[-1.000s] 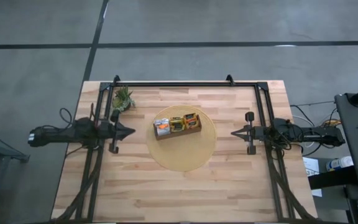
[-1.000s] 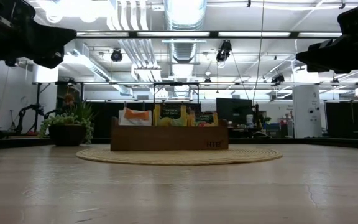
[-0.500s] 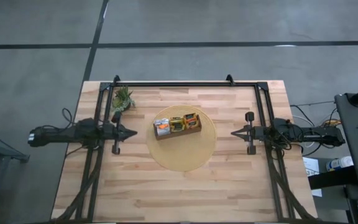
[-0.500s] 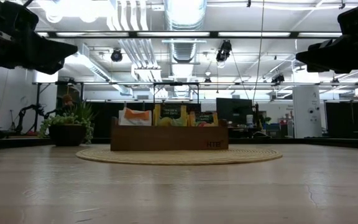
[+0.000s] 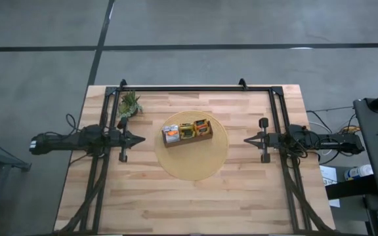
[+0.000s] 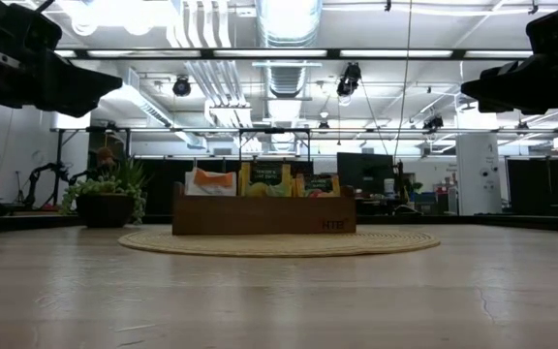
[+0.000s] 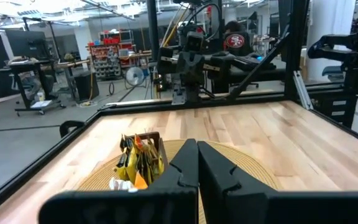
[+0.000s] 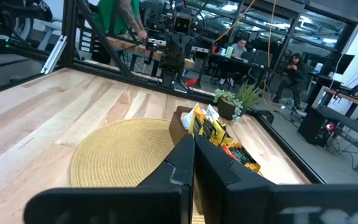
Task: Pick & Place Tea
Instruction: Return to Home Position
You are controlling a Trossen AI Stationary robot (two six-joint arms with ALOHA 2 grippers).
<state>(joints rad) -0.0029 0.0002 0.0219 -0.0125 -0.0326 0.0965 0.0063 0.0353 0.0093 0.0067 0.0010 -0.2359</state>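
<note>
High view shows both arms [image 5: 77, 139] stretched level over the table [image 5: 176, 203], left gripper [image 5: 138, 138] and right gripper [image 5: 247, 139] pointing inward at each other, each well apart from the tea bags [image 5: 188, 130], which sit between them in a wooden tray [image 5: 189, 141] on a round mat [image 5: 192, 165]. Wrist views add that both pairs of fingers [image 7: 185, 165] are pressed together, holding nothing. Low view shows the bags standing upright above the tray's wall.

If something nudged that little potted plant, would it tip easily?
Probably not: the potted plant sits in a low, wide pot. Being small, it is likely light and might slide on the smooth wooden table.
</note>
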